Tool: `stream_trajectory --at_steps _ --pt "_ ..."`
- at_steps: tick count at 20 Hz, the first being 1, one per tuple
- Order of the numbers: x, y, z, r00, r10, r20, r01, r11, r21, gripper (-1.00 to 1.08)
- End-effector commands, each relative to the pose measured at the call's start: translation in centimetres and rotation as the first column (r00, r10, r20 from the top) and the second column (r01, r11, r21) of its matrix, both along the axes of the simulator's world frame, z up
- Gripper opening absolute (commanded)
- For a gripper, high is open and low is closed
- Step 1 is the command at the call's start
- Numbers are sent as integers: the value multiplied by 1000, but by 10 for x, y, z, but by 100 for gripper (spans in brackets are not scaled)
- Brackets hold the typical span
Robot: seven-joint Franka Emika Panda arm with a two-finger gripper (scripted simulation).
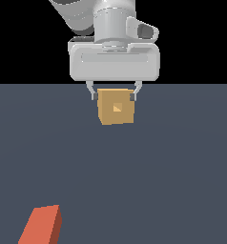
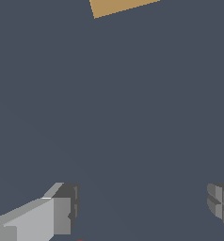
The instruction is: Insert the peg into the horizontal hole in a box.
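Note:
The box (image 1: 116,107) is a tan cube on the dark floor, with the small square hole (image 1: 117,108) in the face towards the exterior camera. My gripper (image 1: 114,94) hangs over it in the exterior view, with one finger on each side of the box's top edge. In the wrist view the gripper (image 2: 142,209) is wide open with nothing between its fingers (image 2: 62,212), and only a corner of the box (image 2: 118,5) shows at the picture's edge, apart from them. The peg (image 1: 41,226) lies far off at the exterior view's lower left. Only its orange-red part shows, cut by the frame.
A flat dark grey floor (image 1: 172,181) carries both things. Black background lies behind the arm. No other objects show.

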State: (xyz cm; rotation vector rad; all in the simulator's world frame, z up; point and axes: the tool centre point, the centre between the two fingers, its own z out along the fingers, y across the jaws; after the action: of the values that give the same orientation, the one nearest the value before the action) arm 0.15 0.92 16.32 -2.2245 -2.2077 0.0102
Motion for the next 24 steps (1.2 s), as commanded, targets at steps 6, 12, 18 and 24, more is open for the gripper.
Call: stream_trajectory --at_steps 6,12,18,24 --pt "-3 -7 -2 1000 4 0 -4 1000 0 100" --pt "-13 -35 -11 1000 20 1 -20 1000 0 100" --pt "-28 -81 -26 999 47 3 -47 999 0 100" --pt "-46 -143 -45 997 81 5 -81 997 -1 100"
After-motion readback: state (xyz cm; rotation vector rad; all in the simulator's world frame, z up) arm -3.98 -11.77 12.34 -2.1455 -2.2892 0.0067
